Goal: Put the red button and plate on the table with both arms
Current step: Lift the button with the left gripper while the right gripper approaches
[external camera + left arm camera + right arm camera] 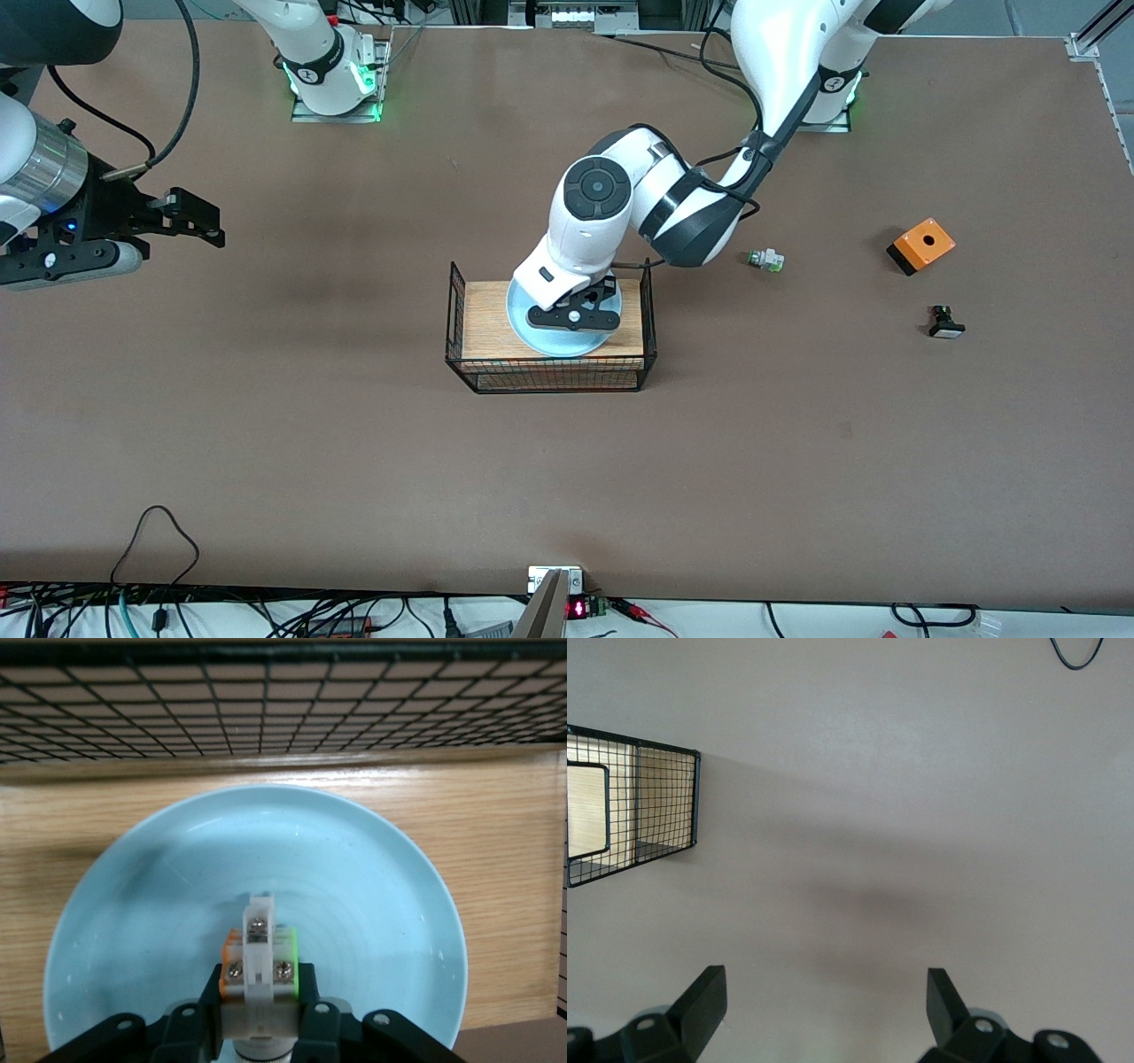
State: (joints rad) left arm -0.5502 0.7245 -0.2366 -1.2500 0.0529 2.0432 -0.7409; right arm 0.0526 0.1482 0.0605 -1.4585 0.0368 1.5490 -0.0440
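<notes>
We've got the red button [259, 967] pinched in our left hand [259, 1028], just over the plate [133, 930] that sits on the wire rack [461, 341] mid-surface [266, 443]. Our right hand [824, 1001] waits wide open over the surface toward the right arm's end. The risk as we see it: lifting carelessly could nudge the plate, and a slack pinch could drop the button into it.
</notes>
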